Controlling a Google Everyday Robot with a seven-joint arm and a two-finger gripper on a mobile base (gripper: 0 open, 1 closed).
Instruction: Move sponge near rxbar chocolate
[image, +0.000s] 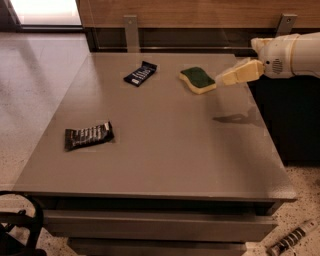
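You have a wide grey tabletop (170, 150) to cross. The gripper (223, 78) hangs at the far right, above the surface and just beside the right end of the sponge (198, 80). Its jaws are wide open, and it holds nothing.

The sponge lies flat near the far edge, green side up, and has not been grasped. The rxbar chocolate (88, 135), the black-wrapped bar, lies at the near left, well apart from the sponge. A dark navy bar (140, 73) lies much closer to the sponge, at the far middle.

The main risk is setting the sponge by the wrong bar. The navy one is the nearer stop and looks much alike, so steer to the near left. The grasp is the next risk. The foam is soft and wavy-edged, so coming in from the side as you are now may nudge it toward the navy bar rather than seat it in the jaws. A low carry could also sweep the chocolate bar off the left edge, as it likely slides easily.
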